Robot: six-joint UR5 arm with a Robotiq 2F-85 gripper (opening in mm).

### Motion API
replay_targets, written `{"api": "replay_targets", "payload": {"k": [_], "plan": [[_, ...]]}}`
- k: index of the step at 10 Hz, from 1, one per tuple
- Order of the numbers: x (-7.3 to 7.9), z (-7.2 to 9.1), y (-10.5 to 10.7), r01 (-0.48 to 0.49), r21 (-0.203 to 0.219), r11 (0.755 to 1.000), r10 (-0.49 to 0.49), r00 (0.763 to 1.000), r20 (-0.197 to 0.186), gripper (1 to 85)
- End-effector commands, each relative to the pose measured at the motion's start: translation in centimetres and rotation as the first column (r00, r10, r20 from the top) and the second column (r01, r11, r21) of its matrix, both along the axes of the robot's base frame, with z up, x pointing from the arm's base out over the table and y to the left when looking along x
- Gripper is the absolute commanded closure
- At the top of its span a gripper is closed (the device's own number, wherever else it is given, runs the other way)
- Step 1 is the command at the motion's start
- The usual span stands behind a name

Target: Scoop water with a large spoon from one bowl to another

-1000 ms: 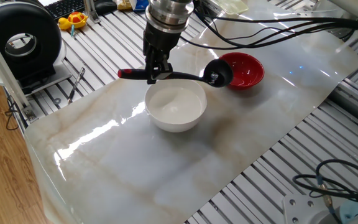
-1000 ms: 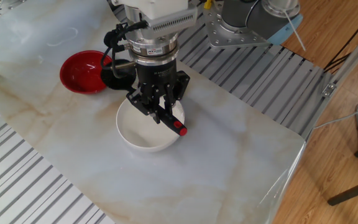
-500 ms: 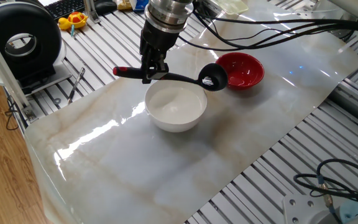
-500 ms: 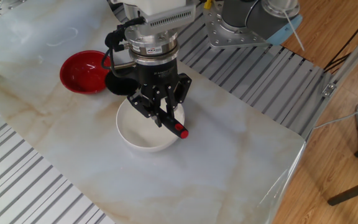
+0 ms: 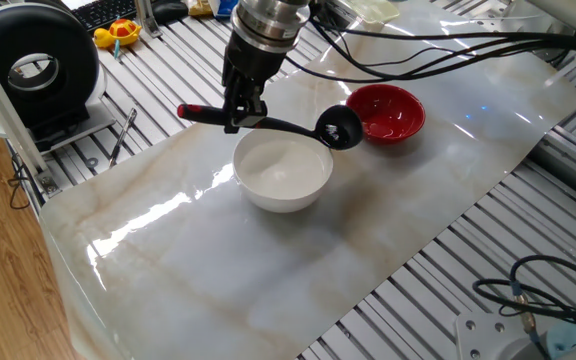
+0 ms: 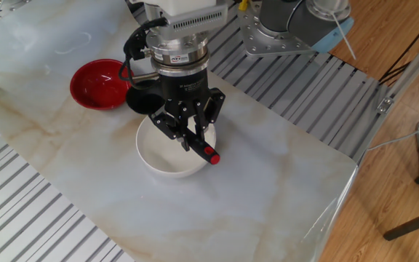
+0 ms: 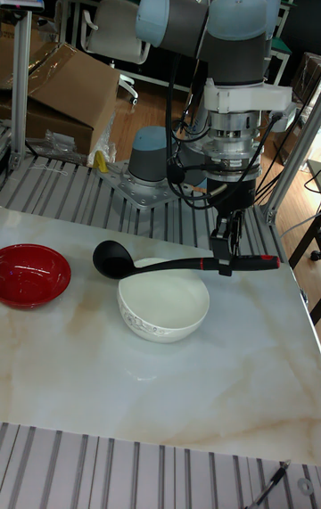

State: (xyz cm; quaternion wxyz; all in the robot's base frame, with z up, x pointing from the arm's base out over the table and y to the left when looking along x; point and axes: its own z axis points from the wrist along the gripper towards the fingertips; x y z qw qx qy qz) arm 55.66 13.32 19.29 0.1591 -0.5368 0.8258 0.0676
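The jaws grip the long black plastic ladle (image 5: 268, 125), whose scoop has moved back from the glossy red bowl (image 5: 393, 112) toward the deep white bowl (image 5: 283, 172), probably for another scoop.

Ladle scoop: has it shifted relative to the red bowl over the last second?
Yes. The ladle scoop has drifted off the red bowl rim toward the white bowl, carried by the gripper.

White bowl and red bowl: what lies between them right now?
The ladle's black scoop hangs in the air over the gap between the white bowl and the red bowl; the marble beneath looks bare. The tall fixed view shows it best.
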Motion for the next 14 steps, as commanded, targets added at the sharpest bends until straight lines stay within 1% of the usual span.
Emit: {"api": "replay_targets", "payload": {"k": [1, 3, 6, 8, 10, 14], "plan": [[0.0, 0.3, 0.2, 0.010, 0.016, 1.000, -0.010, 1.000, -0.002, 84.3], [-0.1, 0.3, -0.3, 0.010, 0.009, 1.000, -0.010, 1.000, -0.005, 84.3], [-0.7, 0.1, -1.8, -0.007, 0.008, 1.000, 0.007, 1.000, -0.003, 84.3], [-1.4, -0.3, -3.0, -0.021, 0.008, 1.000, 0.021, 1.000, 0.000, 84.3], [-2.1, -0.6, -4.3, -0.029, -0.003, 1.000, 0.029, 1.000, 0.002, 84.3], [-1.8, -0.5, -4.1, -0.014, 0.010, 1.000, 0.014, 1.000, 0.011, 84.3]]}}
